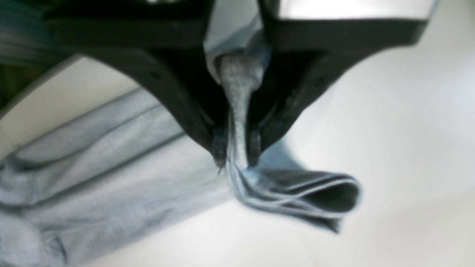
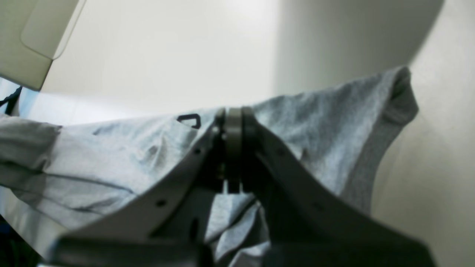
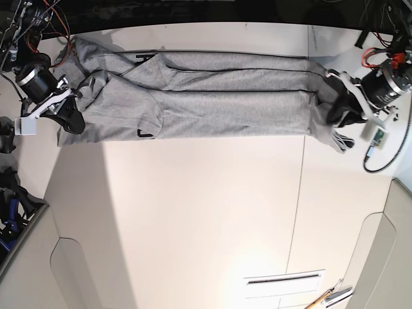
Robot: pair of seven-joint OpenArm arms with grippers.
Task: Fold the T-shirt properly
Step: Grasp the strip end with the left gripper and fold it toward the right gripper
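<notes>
The T-shirt (image 3: 212,96) lies stretched in a long band across the far side of the table (image 3: 206,212), already folded lengthwise, with one claw at each end. The main risk from here, I judge, is that the two ends travel unevenly: if one arm lifts or swings faster, the stacked layers could slide apart and the fold come out skewed. The thin pinch at the hem end could also let an inner layer slip free.

The left claw (image 1: 237,155) is closed to a narrow gap on a bunched strip of grey cloth, several hem layers drooping just beyond its tips. The right claw (image 2: 233,148) is pressed together, empty, just above the fabric near the ribbed collar (image 2: 400,100); its wrist view is soft, so the collar reading is probably right but not certain. A bit of black lettering (image 2: 189,120) shows beside it.
</notes>
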